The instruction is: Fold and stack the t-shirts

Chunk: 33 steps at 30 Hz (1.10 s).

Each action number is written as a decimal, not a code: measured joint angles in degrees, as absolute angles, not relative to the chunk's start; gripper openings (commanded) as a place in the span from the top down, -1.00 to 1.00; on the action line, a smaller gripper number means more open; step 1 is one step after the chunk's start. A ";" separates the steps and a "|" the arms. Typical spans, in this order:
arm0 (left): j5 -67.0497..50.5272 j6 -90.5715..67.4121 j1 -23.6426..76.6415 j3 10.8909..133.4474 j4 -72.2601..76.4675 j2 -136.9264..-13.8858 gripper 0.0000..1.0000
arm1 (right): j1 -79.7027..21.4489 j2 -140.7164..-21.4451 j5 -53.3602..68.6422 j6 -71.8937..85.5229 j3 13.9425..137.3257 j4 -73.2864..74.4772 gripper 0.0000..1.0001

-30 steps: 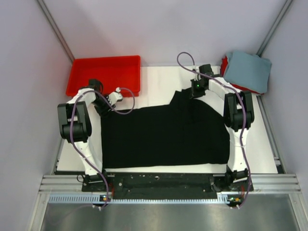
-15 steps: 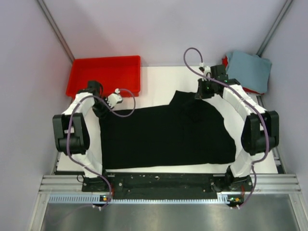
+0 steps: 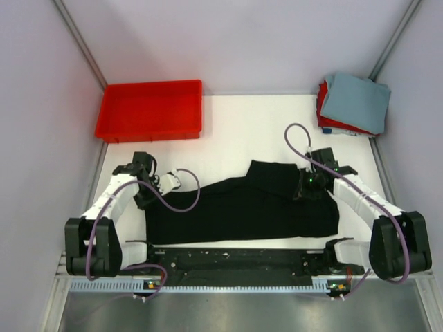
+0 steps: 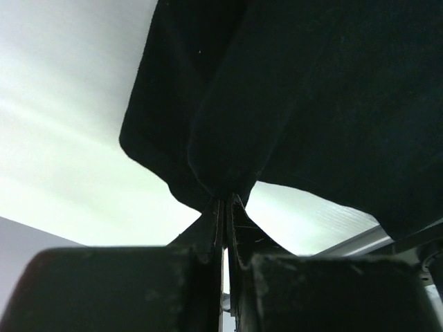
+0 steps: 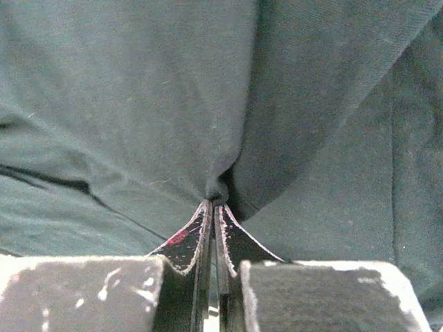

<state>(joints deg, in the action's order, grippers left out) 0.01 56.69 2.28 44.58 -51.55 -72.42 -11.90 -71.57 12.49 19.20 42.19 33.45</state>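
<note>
the black t-shirt (image 3: 242, 207) lies in a wide band across the near part of the white table (image 3: 256, 131). the left gripper (image 4: 223, 203) is clamped on a pinch of its left edge, and the right gripper (image 5: 213, 205) is clamped on a fold near its right end. a grey-blue t-shirt (image 3: 354, 102) sits folded on a red t-shirt (image 3: 332, 123) at the far right corner, well apart from the red tray (image 3: 152, 111).

Pale lilac walls (image 3: 242, 41), white tabletop (image 3: 256, 131), grey diagonal corner posts (image 3: 79, 43), aluminium rail (image 3: 69, 261) along near edge
</note>
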 measured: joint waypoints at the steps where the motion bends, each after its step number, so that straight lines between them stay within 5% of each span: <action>1: 0.14 56.34 2.28 43.77 -51.62 -72.12 1.00 | -11.90 -71.11 11.92 20.84 40.10 33.95 0.52; 2: 0.23 56.01 2.28 43.33 -51.62 -72.05 1.00 | -11.90 -70.89 11.42 22.39 38.83 34.46 0.31; 5: 0.60 55.42 2.31 42.15 -51.18 -71.99 1.00 | -11.22 -69.49 8.99 25.96 37.80 36.07 0.21; 13: -0.23 55.37 2.31 41.67 -50.15 -71.99 1.00 | -9.19 -64.34 5.76 26.37 43.55 35.29 0.24; 21: -0.62 55.11 2.31 41.67 -49.65 -71.99 1.00 | -9.19 -79.29 3.86 24.05 51.96 32.51 0.30; 33: -0.38 54.11 2.31 41.69 -48.86 -73.91 1.00 | -9.19 -87.20 5.74 22.55 52.01 30.50 0.81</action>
